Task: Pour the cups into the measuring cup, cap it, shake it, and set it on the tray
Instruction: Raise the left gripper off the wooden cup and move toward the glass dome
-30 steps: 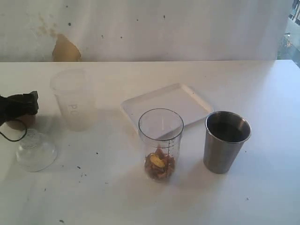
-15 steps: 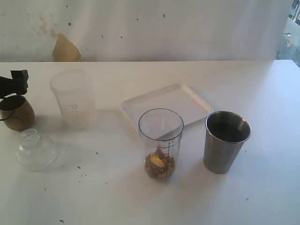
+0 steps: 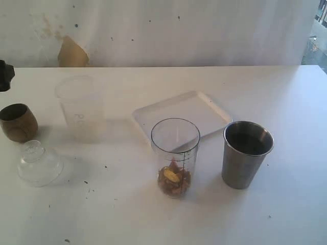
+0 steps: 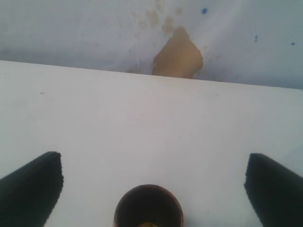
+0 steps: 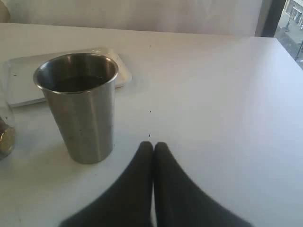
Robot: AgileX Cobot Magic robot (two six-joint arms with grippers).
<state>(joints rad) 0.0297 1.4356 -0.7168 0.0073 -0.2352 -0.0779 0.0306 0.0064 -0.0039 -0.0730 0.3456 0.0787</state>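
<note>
Left pincer point(image 4: 152, 163) gapes apart, wooden cup point(image 4: 148, 206) lined up with its gap, untouched; right pincer point(image 5: 153, 146), pressed together, sits near the steel tumbler point(image 5: 85, 113).

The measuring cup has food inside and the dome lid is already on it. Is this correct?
No: the measuring cup holds food, but the dome lid lies on the table near the wooden cup; the exterior view shows it.
</note>
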